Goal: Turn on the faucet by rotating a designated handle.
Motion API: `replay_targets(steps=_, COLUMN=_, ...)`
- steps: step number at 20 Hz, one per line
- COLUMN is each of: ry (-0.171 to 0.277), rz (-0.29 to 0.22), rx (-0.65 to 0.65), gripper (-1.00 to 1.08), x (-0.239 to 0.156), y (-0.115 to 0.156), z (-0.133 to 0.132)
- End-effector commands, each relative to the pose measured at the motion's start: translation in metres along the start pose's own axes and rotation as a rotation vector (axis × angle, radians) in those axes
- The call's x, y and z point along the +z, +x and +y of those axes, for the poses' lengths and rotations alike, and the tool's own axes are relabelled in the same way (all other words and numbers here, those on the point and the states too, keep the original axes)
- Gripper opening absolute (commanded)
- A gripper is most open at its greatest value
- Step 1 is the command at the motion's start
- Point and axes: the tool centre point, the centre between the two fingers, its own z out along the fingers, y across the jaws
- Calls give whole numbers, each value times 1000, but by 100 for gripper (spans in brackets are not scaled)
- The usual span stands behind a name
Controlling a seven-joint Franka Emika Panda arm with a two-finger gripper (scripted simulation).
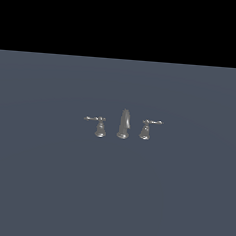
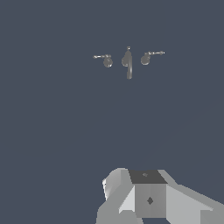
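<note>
The faucet [image 1: 123, 124] is a tiny silvery-grey set standing on the dark grey floor: a tall curved spout in the middle and two lever handles on bell-shaped bases. The handle [image 1: 100, 126] stands on the exterior view's left, its thin lever pointing left. Its twin [image 1: 146, 129] has its lever pointing right. The wrist view looks down on the faucet [image 2: 127, 60], the handle [image 2: 106, 60] and the twin [image 2: 146, 57] from far off. Only part of my gripper [image 2: 146, 192] shows there, well apart from the faucet. I cannot tell how its jaws stand. No arm shows in the exterior view.
The faucet stands alone on a flat dark grey floor [image 1: 44, 184]. A black band fills the top of the exterior view.
</note>
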Motion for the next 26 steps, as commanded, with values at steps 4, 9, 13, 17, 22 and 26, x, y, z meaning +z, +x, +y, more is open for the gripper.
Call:
replay_targets(steps=4, ry=0, rz=0, rx=5, gripper=-100, x=1, y=1, z=-1)
replay_targets(steps=9, ry=0, rz=1, rx=34, gripper=-100, x=9, y=4, z=-7)
replay_targets(steps=13, ry=-1, rz=2, rx=77, gripper=-100, x=21, y=9, z=-15)
replay_targets(steps=17, ry=-1, rz=4, rx=138, gripper=-100, x=37, y=16, z=-26)
replay_targets(steps=22, ry=-2, rz=6, rx=237, gripper=-100, x=64, y=31, z=-44)
replay_targets(steps=26, ry=-3, rz=9, rx=324, gripper=-100, x=87, y=45, z=-59)
